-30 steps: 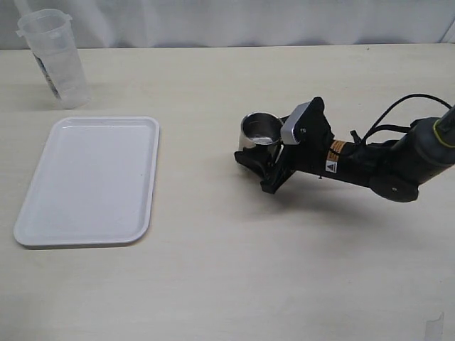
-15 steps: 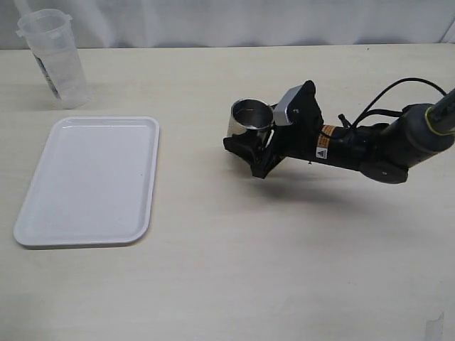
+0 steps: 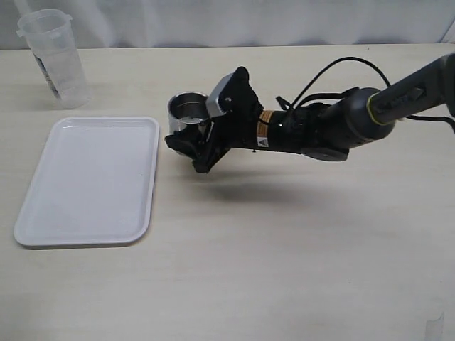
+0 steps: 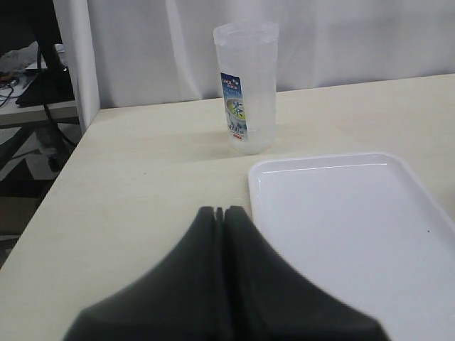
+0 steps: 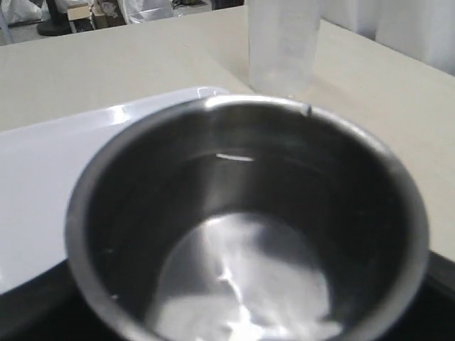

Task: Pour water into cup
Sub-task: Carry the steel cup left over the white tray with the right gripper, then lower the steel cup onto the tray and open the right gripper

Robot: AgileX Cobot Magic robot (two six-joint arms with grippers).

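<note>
At the right gripper [image 3: 188, 138]: matte black, angular fingers clamped low on the cup [image 3: 186, 112], with a grey metal bracket just behind the rim. Held roughly upright and lifted clear of the table [image 3: 284, 270], with a soft shadow on the surface beneath the arm. A short cylinder of brushed stainless steel with no handle, a thin rounded lip and a dark inner wall, held above the table just beside the right edge of the tray [image 3: 153, 177].

From the right wrist view, looking at a slant into the cup [image 5: 242, 213]: fine circular brushing on the wall and a bright, rippled sheen [image 5: 242, 298] on the floor. Liquid or bare metal, cannot tell.

At the left gripper [image 4: 219, 211]: 2 smooth black fingers pressed together along a thin seam, tapering to a blunt tip, with nothing between them. Poised over bare table at the corner of the tray [image 4: 320, 160].

Further out: a white, glossy plastic tray, rectangular with rounded corners and a low raised rim. Beyond its far left corner, well apart from the cup, a tall translucent plastic beaker [image 3: 53, 57] with small tabs at the rim and a printed label [image 4: 236, 106] on 1 side, also blurred behind the cup in the right wrist view [image 5: 281, 42]. Underneath everything, a pale beige tabletop with faint wood grain.
</note>
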